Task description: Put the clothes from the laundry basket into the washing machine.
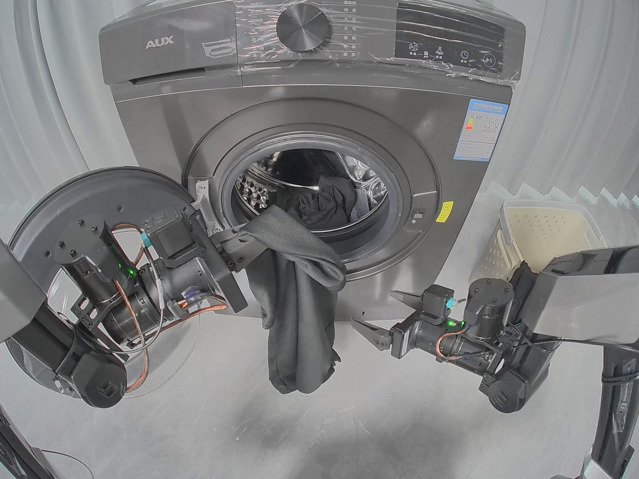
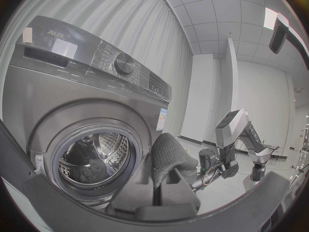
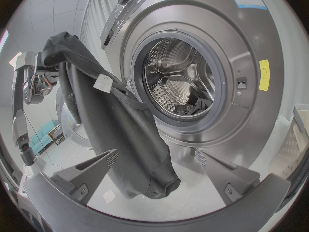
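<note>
At the far left the washing machine's round door [image 1: 100, 197] stands swung open, a smooth dark disc. Just beside it the left gripper [image 1: 241, 239] is pressed together on a fold of a dark garment [image 1: 299, 314], level with the lower left rim of the opening. The garment is a soft, finely knit cloth; it drapes over the fingers [image 2: 175, 181] in a rounded hump and hangs in a long limp fold in front of the machine, its lower end above the pale grey floor [image 1: 266, 434]. A small white tag [image 3: 103, 82] is sewn to it.

Behind it the washing machine [image 1: 166, 121] is brushed grey metal, with a round dial [image 1: 303, 26] under crinkled clear film. Its perforated steel drum [image 1: 256, 191] holds a crumpled heap of dark clothes [image 1: 326, 201].

Lower right of the opening, the right gripper [image 1: 376, 311] hangs with its two wedge-shaped black fingers spread apart, holding nothing, near the garment but apart from it. At the far right stands the laundry basket [image 1: 552, 231], cream plastic with perforated walls.
</note>
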`<state>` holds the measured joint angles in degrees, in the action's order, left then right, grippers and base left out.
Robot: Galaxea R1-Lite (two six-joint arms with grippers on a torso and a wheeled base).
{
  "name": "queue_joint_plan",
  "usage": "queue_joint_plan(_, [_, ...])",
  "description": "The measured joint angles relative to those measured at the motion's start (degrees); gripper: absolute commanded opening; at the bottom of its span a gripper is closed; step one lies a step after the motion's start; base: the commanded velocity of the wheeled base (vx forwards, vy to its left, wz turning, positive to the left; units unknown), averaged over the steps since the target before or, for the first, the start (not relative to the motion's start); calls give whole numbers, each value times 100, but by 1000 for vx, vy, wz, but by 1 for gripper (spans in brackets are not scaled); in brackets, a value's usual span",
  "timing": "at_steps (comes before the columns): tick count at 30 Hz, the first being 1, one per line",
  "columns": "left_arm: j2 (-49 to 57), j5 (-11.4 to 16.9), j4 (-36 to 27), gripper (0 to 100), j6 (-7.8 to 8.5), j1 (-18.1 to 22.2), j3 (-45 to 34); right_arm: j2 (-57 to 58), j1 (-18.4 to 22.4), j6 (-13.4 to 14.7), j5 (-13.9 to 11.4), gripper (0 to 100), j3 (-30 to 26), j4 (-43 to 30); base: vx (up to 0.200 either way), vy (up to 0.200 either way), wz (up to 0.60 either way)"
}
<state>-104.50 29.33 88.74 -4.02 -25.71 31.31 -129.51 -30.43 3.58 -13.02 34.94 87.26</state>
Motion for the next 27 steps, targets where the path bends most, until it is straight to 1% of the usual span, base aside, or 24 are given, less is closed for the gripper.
queue_joint_plan(4, [43,0,0,0,-2,-15,-11,-373,50,-13,-158,100,544,-4,0,0,0])
queue_joint_plan(9, [91,0,-2,0,-10,-44,-44,-825,113,-20,-518,100,1280,-61,0,0,0])
queue_joint_plan(12, [117,1,-6,0,-13,-59,-72,-1095,166,-17,-855,100,1743,-137,0,0,0])
queue_joint_plan(14, [135,1,-6,0,-16,-74,-88,-1261,188,-11,-1158,100,2005,-171,0,0,0])
queue_joint_plan(16, [144,1,-11,0,-16,-80,-101,-1376,194,-6,-1297,100,2170,-200,0,0,0])
queue_joint_plan(23, [155,4,-9,0,-21,-91,-149,-1674,177,9,-1328,100,2744,-197,0,0,0])
queue_joint_plan(27, [155,1,-9,0,-18,-94,-173,-1787,140,38,-1356,100,2906,-162,0,0,0])
